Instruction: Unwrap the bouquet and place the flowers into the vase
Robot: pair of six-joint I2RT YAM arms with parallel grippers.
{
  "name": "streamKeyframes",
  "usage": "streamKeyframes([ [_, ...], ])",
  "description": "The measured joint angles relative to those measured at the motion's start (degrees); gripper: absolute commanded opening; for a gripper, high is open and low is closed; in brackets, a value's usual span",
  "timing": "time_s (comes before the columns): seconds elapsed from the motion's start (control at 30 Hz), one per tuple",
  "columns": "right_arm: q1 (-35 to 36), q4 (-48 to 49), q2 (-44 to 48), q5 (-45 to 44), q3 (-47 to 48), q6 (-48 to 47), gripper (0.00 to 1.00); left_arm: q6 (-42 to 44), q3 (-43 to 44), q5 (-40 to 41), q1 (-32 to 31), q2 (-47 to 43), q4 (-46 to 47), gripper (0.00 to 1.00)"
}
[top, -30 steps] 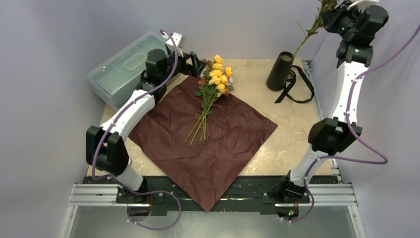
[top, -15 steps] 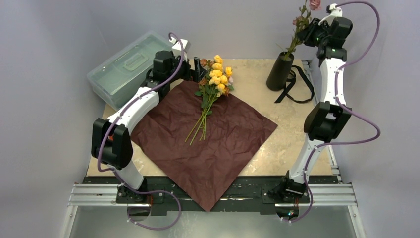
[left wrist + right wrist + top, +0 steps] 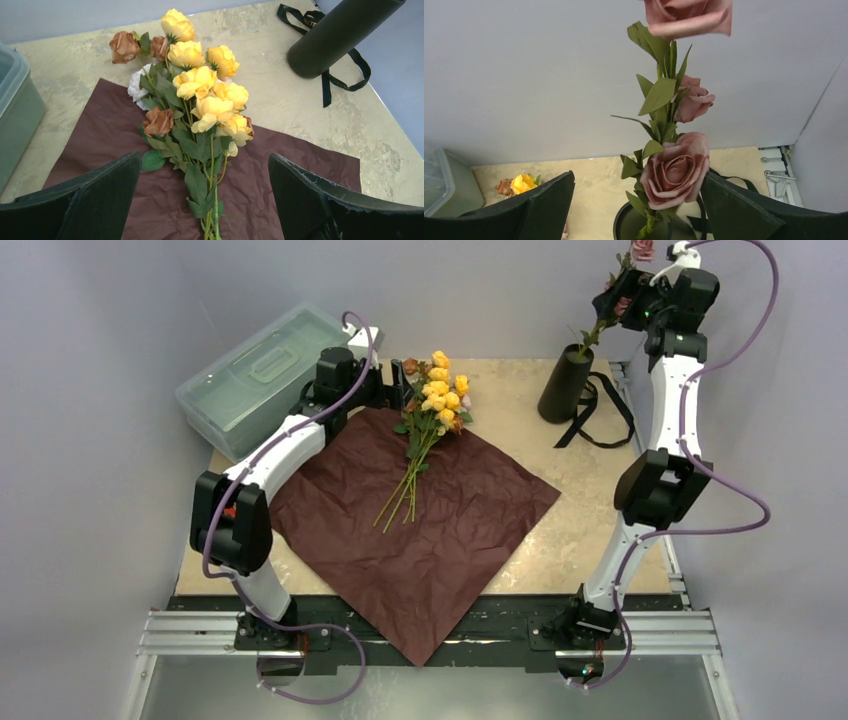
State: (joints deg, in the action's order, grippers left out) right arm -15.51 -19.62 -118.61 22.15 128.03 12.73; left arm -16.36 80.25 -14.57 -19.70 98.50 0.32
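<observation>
Upper right, the right gripper gapes around a pink rose stem standing in the vase; upper centre, the left gripper gapes near the flowers

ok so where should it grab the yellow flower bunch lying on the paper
Take the flowers by the bare stems, probably best from straight above with the jaws set across them. The stems lie flat and close together on the maroon paper, pointing toward the near edge, while the blooms at the far end look bulky and easy to crush.
</observation>
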Motion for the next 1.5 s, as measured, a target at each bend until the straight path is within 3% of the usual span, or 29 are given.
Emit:
streamKeyframes([
  [0.23, -0.22, -0.72, 6.23, -2.8, -1.05, -1.18, 0.98, -2.19, -1.86, 2.78, 0.04, 0.07, -1.33, 0.78],
  [0.5, -0.31, -2.19, 17.33, 0.2, -5.53, -3.85, 0.98, -0.85, -4.31, 2.14, 0.09, 0.57, -3.23, 0.53],
  [0.9, 5.31, -6.64, 24.2, 6.93, -22.12, -7.56, 0.98, 6.91, -2.71, -1.6, -3.23, 9.92, -7.67, 0.45],
  [1.17, 6.23, -8.76, 24.26, 8.94, -24.63, -8.28, 0.98, 8.48, 0.28, -0.83, -6.84, 16.39, -9.18, 0.41],
  [1.5, 6.23, -9.51, 24.28, 10.43, -24.63, -8.59, 0.98, 8.59, 3.65, 2.38, -6.84, 20.22, -10.38, 0.18],
])
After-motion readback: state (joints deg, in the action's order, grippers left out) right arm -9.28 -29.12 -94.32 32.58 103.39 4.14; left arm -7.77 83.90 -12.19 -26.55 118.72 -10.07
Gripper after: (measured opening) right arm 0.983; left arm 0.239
